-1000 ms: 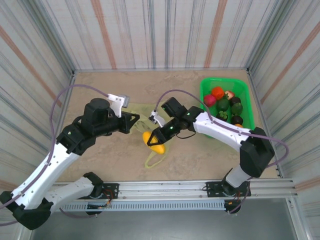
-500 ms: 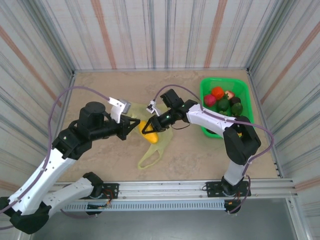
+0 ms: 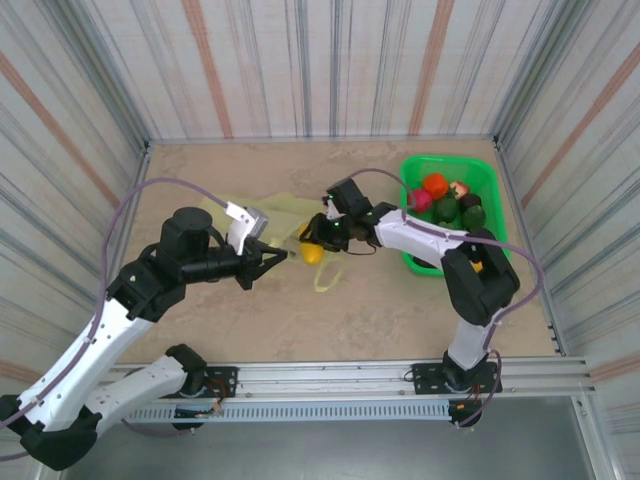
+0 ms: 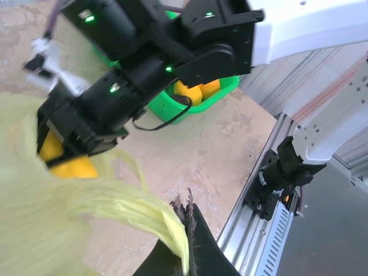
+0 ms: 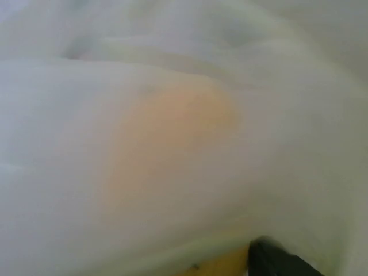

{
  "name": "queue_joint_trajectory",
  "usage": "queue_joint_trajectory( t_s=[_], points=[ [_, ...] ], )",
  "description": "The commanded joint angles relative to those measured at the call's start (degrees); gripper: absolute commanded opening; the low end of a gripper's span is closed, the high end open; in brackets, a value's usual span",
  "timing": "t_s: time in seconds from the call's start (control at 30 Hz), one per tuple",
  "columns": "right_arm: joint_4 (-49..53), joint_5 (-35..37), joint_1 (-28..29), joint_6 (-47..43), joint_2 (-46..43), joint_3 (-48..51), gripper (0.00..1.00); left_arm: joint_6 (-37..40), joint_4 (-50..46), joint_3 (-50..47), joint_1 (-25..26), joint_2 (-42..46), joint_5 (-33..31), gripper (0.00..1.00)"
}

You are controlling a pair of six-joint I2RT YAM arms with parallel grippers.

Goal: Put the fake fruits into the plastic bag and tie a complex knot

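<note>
Judged: plastic bag point(image 3: 278, 210) limp, slippery film; hold at rim. Left hand point(image 3: 279, 258) pinched on it. Right hand point(image 3: 311, 245) clamps yellow fruit point(image 3: 313, 256), light, rigid.

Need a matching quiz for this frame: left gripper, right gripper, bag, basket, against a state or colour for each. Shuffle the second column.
1. left gripper
2. right gripper
3. bag
4. basket

A. rigid, bright green
B. gripping a yellow fruit
C. shut on the bag's edge
D. thin, pale yellow-green, crumpled

Pairs: 1-C, 2-B, 3-D, 4-A
</note>
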State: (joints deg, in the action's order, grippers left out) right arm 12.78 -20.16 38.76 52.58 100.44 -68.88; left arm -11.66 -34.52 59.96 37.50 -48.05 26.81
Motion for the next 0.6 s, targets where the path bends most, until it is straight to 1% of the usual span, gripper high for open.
queue_joint_trajectory(
  t_s=[0.0,0.1,0.17,0.2,0.23,0.27,0.3,0.33,0.43,0.57],
  points=[
    [-5.31,17.3,-1.08,16.32,-8.12,4.06,0.41,-0.15,-0.52,-1.4,-0.4,1.37,3.08,0.0],
    [-3.1,25.03,-1.25,21.02,-12.02,5.39,0.38,-0.69,-1.76,-1.52,-0.41,1.57,3.64,0.0],
    [-1.98,28.62,-0.7,21.44,-13.59,5.0,0.39,-0.66,-2.66,-1.4,-0.41,1.57,2.9,0.0],
    [-1.82,30.1,-0.16,20.99,-14.18,4.69,0.45,-0.71,-3.15,-1.19,-0.4,1.44,2.02,0.0],
    [-1.79,30.82,0.4,19.78,-14.4,4.05,0.58,-0.88,-3.79,-1.09,-0.48,1.04,0.59,0.0],
    [-1.38,30.53,0.88,18.47,-14.11,3.12,0.68,-1.11,-4.21,-0.96,-0.49,0.66,-0.67,0.0],
    [-0.64,29.54,1.22,17.05,-13.42,1.9,0.76,-1.74,-4.39,-0.82,-0.64,0.11,-2.11,0.0],
    [-0.15,28.21,1.44,15.69,-12.51,0.96,0.8,-2.61,-4.26,-0.81,-0.96,-0.68,-3.1,0.0],
    [-0.29,27.53,2.08,14.07,-11.81,1.63,0.84,-6.05,-1.77,-1.16,-2.31,-2.66,-2.24,0.0],
    [-2.23,26.95,1.89,10.77,-13.1,4.44,0.84,-9.31,1.25,-1.45,-2.67,-3.91,-0.6,0.0]
  ],
)
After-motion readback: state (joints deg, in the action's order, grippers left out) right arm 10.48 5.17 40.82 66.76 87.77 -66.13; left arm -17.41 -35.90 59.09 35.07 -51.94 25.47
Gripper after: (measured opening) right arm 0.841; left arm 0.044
